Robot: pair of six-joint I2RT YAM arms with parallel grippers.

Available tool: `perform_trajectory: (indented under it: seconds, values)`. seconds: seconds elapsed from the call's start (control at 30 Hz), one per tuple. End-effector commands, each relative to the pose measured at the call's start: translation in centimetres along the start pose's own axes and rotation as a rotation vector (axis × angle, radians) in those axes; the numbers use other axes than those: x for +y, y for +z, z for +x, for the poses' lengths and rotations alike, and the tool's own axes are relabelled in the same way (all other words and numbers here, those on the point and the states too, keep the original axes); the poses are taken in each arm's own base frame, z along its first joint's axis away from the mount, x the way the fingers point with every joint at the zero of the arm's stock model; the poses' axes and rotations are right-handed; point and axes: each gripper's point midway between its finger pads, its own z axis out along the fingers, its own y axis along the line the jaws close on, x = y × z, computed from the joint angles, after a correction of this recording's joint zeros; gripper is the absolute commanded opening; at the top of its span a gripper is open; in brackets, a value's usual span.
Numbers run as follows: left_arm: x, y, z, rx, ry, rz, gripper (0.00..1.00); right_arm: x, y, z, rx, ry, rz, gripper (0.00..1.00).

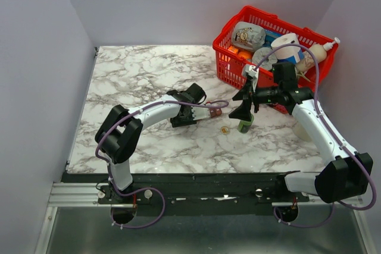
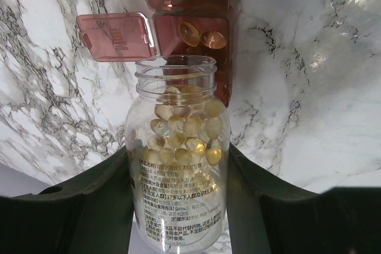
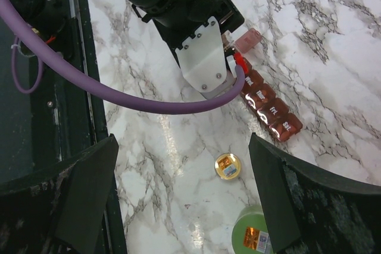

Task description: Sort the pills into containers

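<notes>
Near the middle of the counter (image 1: 149, 69), the left hand (image 2: 178, 153) is clamped on a clear bottle (image 2: 177, 171) without cap, one dark finger at each side of it. The open mouth of the bottle points to the pill organiser (image 2: 191, 25) and comes just at its open compartment; if it touches, I cannot tell. Many pale yellow pills (image 2: 184, 129) are gathered inside the bottle below the neck. The lid (image 2: 113, 35) of this compartment is flipped out to the side, and two amber pills lie in the compartment. The next lid, marked "Tue", is closed. The right hand (image 3: 183, 138) hovers beside the organiser with its fingers wide apart, holding nothing. Under it, a small yellow cap (image 3: 228, 166) and a green round object (image 3: 253, 237) stand on the marble, near each other but apart. A red basket (image 1: 229, 66) full of things stands at the far right corner
</notes>
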Motion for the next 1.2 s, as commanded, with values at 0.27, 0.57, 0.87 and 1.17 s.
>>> perform_trajectory:
  seconds: [0.27, 0.57, 0.87, 1.17]
  values:
    - [0.7, -0.7, -1.4, -0.186, -0.120, -0.101, 0.00, 0.5, 0.0, 0.3, -0.013, 0.007, -0.032, 1.00]
    - [1.5, -2.6, -2.0, -0.400, -0.246, -0.213, 0.00, 0.2, 0.1, 0.8, 0.001, -0.004, -0.028, 1.00]
    - [1.3, -9.5, -3.9, -0.911, -0.397, -0.301, 0.00, -0.2, 0.0, 2.3, 0.040, -0.134, -0.021, 1.00]
    - [-1.7, -20.1, -4.5, -1.524, -0.395, -0.292, 0.00, -1.4, -0.9, -0.1, -0.003, -0.484, 0.058, 1.00]
